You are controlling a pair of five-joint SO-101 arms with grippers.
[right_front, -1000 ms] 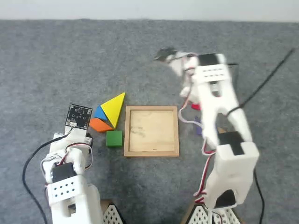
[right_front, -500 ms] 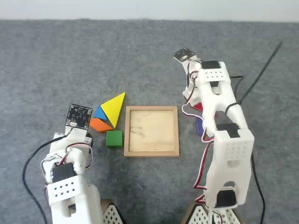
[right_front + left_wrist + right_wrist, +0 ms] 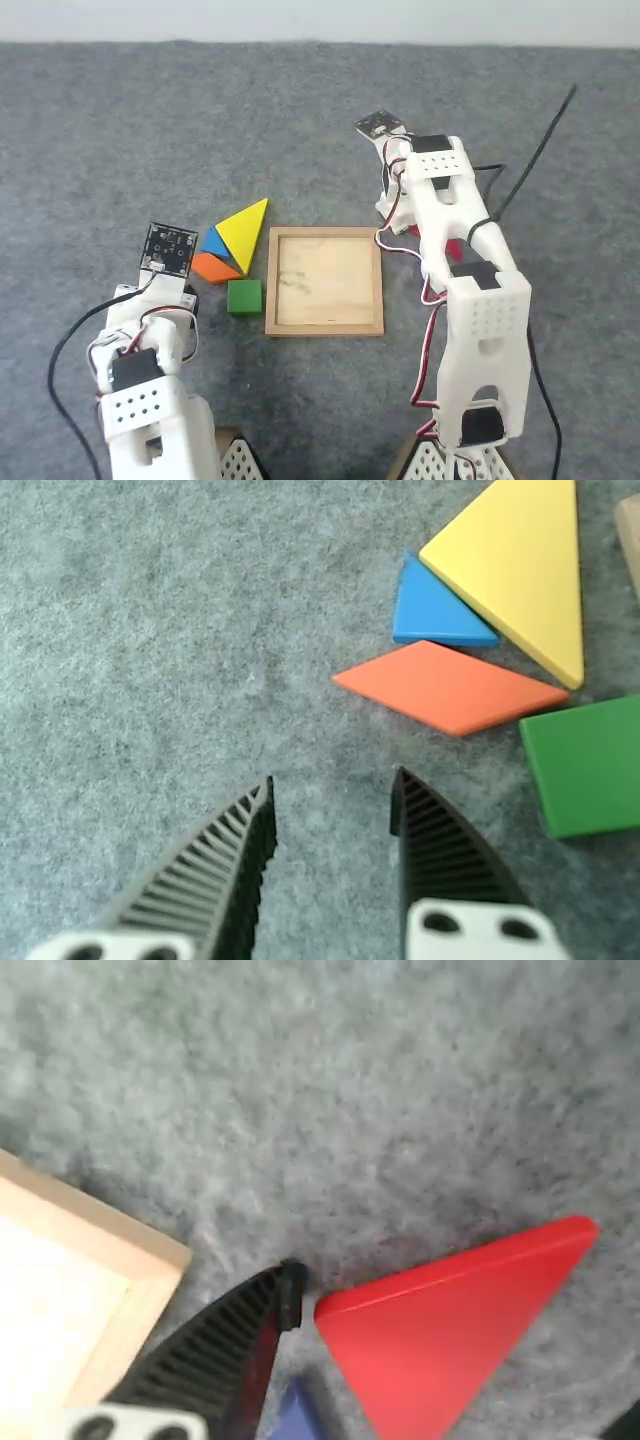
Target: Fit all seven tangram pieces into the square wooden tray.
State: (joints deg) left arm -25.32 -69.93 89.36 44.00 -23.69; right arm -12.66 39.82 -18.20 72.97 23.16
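The square wooden tray (image 3: pixel 325 281) lies empty in the middle of the grey felt. To its left lie a yellow triangle (image 3: pixel 246 233), a blue triangle (image 3: pixel 213 242), an orange parallelogram (image 3: pixel 214 267) and a green square (image 3: pixel 244 297). My left gripper (image 3: pixel 333 777) is open just above the felt, short of the orange parallelogram (image 3: pixel 450 685). My right gripper (image 3: pixel 455 1350) is open low over a red triangle (image 3: pixel 440 1330), one fingertip (image 3: pixel 290 1285) at its corner beside the tray's corner (image 3: pixel 90 1260). A dark blue piece (image 3: pixel 300 1415) peeks out by that finger.
My right arm (image 3: pixel 440 200) stretches along the tray's right side and covers most of the red triangle (image 3: pixel 452 248). A black cable (image 3: pixel 530 160) trails off to the far right. Open felt lies beyond the tray.
The right arm has swung left toward the tray's right edge, now covering the dark blue piece and baring the red one on its right. The left arm has not moved.
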